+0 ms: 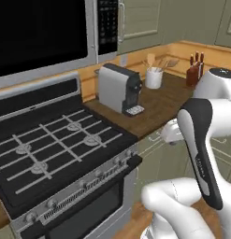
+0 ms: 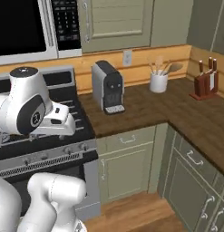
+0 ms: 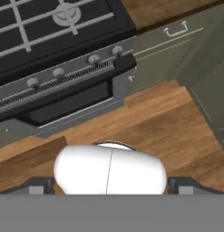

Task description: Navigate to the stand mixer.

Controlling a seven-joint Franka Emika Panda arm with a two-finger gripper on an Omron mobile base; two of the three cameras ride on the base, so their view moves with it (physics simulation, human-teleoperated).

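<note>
Gripper [image 3: 109,188] sat at the bottom edge of the hand view, over wood floor [image 3: 168,122] in front of the stove; fingertips too cut off to tell whether spread or pressed together. It held nothing visible and touched nothing.

White utensil crock [image 2: 158,82] stood at upper centre-right of the right base view, against the back wall, with wooden utensils [image 2: 159,65] sticking up out of it. Knife block [image 2: 205,84] at the right edge held dark-handled knives.

Grey and black coffee machine [image 2: 109,87] stood on the dark wood bench [image 2: 145,108], just right of the stove [image 1: 56,140]. Microwave [image 1: 42,32] hung above the stove at upper left. Bench ran along the wall and turned a corner toward the lower right. Grey-green cabinets [image 2: 127,167] below, same colour above. Stand mixer could not be made out on any visible bench stretch.
</note>
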